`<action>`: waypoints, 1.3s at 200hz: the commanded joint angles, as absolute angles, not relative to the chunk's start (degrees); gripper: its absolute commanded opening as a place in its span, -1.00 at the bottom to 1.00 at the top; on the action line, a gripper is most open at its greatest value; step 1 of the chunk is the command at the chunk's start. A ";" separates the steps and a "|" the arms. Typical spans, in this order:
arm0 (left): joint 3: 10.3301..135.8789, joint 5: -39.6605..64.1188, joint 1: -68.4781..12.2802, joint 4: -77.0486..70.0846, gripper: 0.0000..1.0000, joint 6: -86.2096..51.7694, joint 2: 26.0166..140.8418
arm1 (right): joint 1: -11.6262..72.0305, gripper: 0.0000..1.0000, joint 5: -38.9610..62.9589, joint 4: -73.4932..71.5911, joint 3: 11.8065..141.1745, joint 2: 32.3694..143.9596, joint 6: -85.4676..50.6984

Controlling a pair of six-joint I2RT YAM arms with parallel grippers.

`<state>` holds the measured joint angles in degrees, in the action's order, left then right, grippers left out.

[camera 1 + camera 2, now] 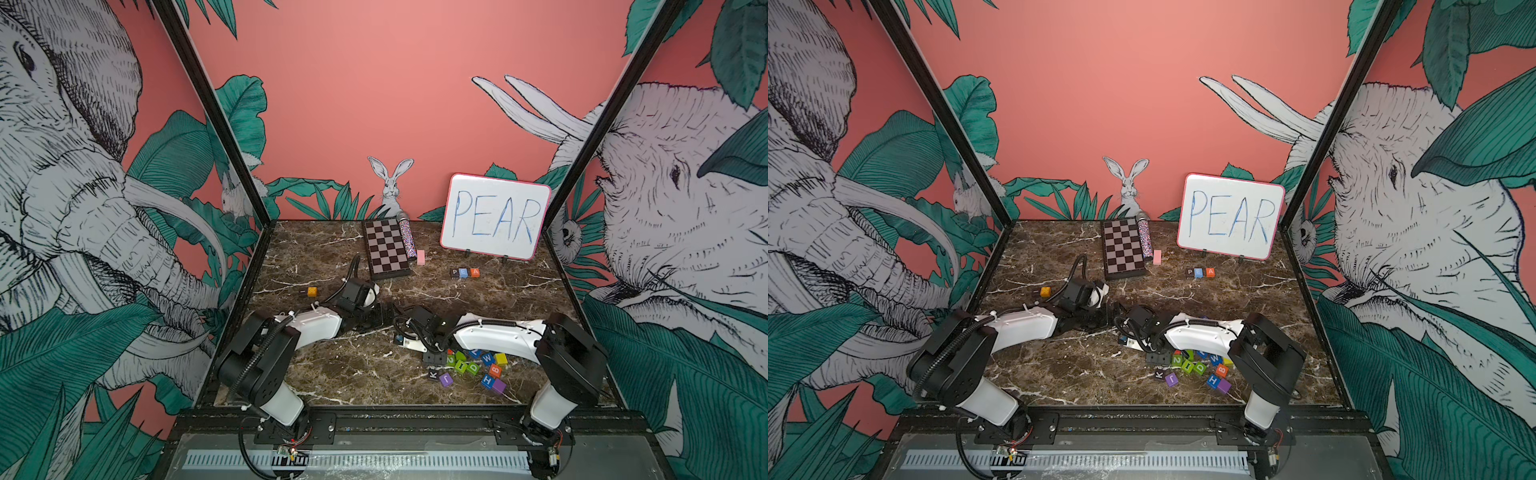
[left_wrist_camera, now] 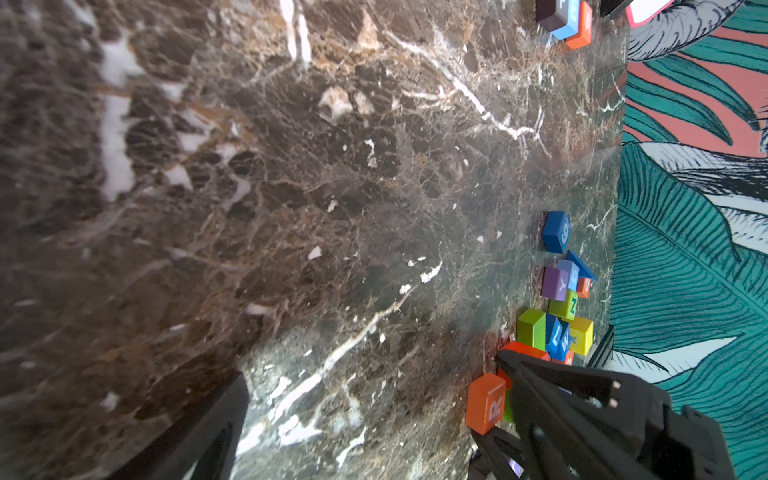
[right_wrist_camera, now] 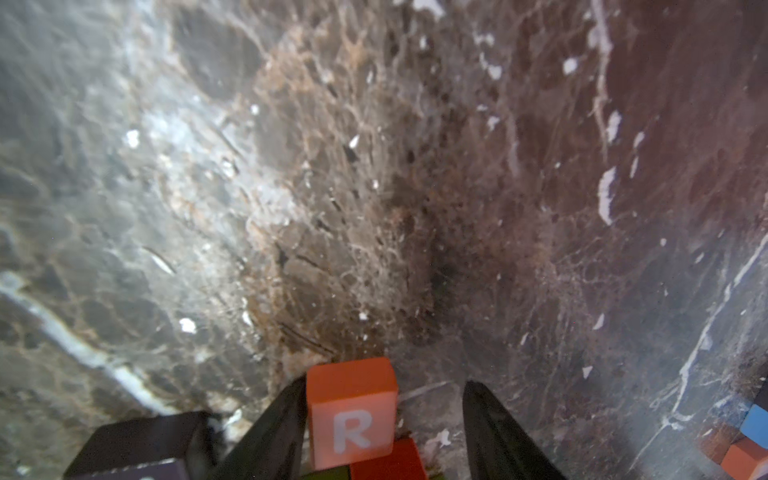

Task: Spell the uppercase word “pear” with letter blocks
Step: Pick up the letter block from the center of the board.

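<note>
Between the jaws of the right gripper [image 3: 384, 384] we see the orange R block [image 3: 352, 415], its white letter facing the wrist camera. The jaws stand partly open around it. The block touches one finger [image 3: 270, 432], and a strip of bare marble shows between it and the other finger, so we do not call it gripped. A darker red cube [image 3: 388, 461] and a green cube [image 3: 328, 473] sit against the block's lower edge, and a black cube [image 3: 137, 449] lies just beside the gripper.

The left gripper [image 2: 357, 411] has its jaws wide apart with only marble between them. It hangs low over the middle of the table [image 1: 332, 374], close to the right gripper.

Further out, the right arm covers the R block in both top views. The block sits at the edge of the loose cubes [image 1: 473, 368] on the near right of the table.

Well beyond them, the black P [image 1: 455, 272], light-blue E [image 1: 464, 272] and orange A [image 1: 475, 272] stand touching in a row. They are just in front of the whiteboard [image 1: 494, 216], which reads PEAR.

To the left of the whiteboard lie a checkerboard [image 1: 386, 248], a glittery tube [image 1: 405, 235] and a pink block [image 1: 420, 257]. A lone yellow-orange cube [image 1: 312, 291] sits at the far left.
</note>
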<state>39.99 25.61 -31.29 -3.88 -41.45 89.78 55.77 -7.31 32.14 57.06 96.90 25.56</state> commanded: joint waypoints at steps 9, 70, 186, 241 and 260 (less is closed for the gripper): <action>38.79 24.44 -30.78 -2.92 0.98 -41.89 87.46 | 54.06 0.14 -3.82 33.51 58.44 97.50 24.96; 38.96 24.17 -30.83 -2.81 0.99 -41.62 87.80 | 52.74 0.16 1.21 36.13 58.70 97.44 20.54; 38.94 23.73 -30.83 -2.15 0.99 -41.12 87.10 | 50.98 -0.05 3.41 36.74 59.08 99.13 18.57; 39.11 23.47 -30.76 -1.94 0.99 -41.05 86.75 | 50.45 -0.18 3.69 37.09 59.70 99.23 18.11; 39.44 23.34 -30.75 -1.59 0.99 -40.96 86.49 | 50.36 -0.19 3.44 37.42 60.20 99.23 17.53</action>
<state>39.55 24.43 -31.05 -3.07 -41.36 88.84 50.68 3.31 35.48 58.17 98.37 18.17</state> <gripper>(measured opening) 0.993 0.409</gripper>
